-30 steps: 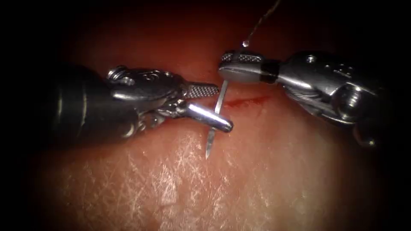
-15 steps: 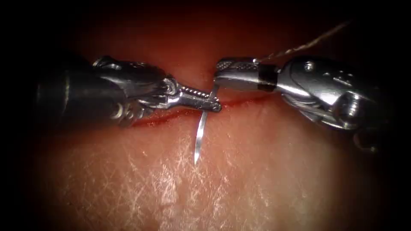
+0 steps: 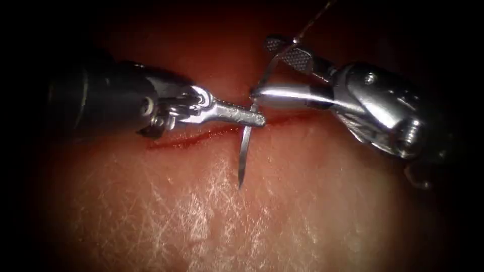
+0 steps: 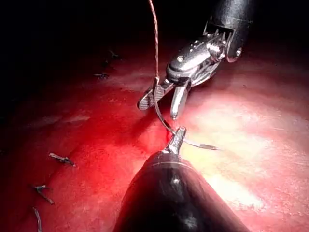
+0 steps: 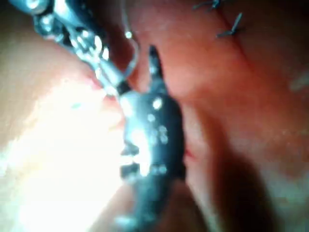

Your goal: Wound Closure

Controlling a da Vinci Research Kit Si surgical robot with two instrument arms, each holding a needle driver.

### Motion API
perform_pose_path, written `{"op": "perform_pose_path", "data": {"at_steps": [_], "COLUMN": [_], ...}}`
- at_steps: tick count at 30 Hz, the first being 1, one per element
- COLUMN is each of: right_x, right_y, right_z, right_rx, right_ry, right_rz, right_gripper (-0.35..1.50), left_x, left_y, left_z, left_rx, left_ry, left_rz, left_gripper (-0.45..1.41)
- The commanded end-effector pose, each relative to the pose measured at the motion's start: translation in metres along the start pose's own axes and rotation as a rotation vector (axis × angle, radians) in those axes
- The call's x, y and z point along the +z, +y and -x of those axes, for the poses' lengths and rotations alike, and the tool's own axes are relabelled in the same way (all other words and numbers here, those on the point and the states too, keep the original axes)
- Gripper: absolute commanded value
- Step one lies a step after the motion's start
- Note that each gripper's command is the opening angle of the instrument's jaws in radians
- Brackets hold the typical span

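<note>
My left tool (image 3: 257,120) comes in from the left, its jaws shut on the curved needle (image 3: 244,151) near the middle of its curve, just above the cut (image 3: 191,138). The needle's point hangs over the near tissue (image 3: 312,201) and does not look to be in it. My right tool (image 3: 262,68) stands with jaws open, and the needle's tail half passes between them, unheld. Thread (image 3: 315,17) runs up from the tail. In the left wrist view, the left tool (image 4: 176,137) grips the needle (image 4: 161,116) below the open right tool (image 4: 159,107), with thread (image 4: 154,38) rising.
Red fluid lines the cut, which runs left to right under both tools. Cut ends of thread (image 4: 60,158) stick up from the tissue beside the left shaft, and more thread ends (image 5: 231,26) show in the right wrist view.
The left jaws closed on the needle's middle. The right jaws, which held the needle's tail end, opened and let it go. The needle stays over the cut.
</note>
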Motion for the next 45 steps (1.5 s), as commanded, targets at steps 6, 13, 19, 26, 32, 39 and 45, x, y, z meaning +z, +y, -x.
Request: {"op": "perform_pose_path", "data": {"at_steps": [6, 13, 19, 26, 32, 39, 45], "right_x": [0.0012, 0.001, 0.0009, 0.0003, 0.0002, 0.0005, 0.0019], "right_y": [0.0002, 0.0001, 0.0001, 0.0003, 0.0003, 0.0, 0.0002], "right_z": [0.0004, 0.0007, 0.0008, 0.0007, 0.0007, 0.0014, 0.0021], "right_rx": [0.013, 0.01, 0.01, 0.034, 0.053, 0.04, -0.19], "right_ry": [0.022, 0.023, 0.023, 0.02, 0.012, -0.024, -0.057], "right_rz": [-0.003, -0.017, -0.019, -0.028, -0.03, -0.063, -0.178], "right_gripper": [0.64, 0.27, -0.06, -0.35, -0.35, -0.35, -0.35], "left_x": [0.0008, 0.0008, 0.0008, 0.001, 0.0014, 0.0011, -0.0033], "left_y": [-0.0002, 0.0, 0.0, 0.0001, 0.0004, 0.001, 0.0014], "left_z": [0.0003, 0.0004, 0.0004, 0.0005, 0.0005, -0.0004, -0.0009], "left_rx": [-0.003, -0.012, -0.012, -0.011, 0.016, 0.331, 0.713], "left_ry": [-0.016, -0.029, -0.032, -0.035, -0.027, 0.028, 0.106], "left_rz": [0.048, 0.073, 0.075, 0.078, 0.075, 0.045, -0.064], "left_gripper": [-0.45, -0.45, -0.45, -0.45, -0.35, 1.26, 1.3]}}
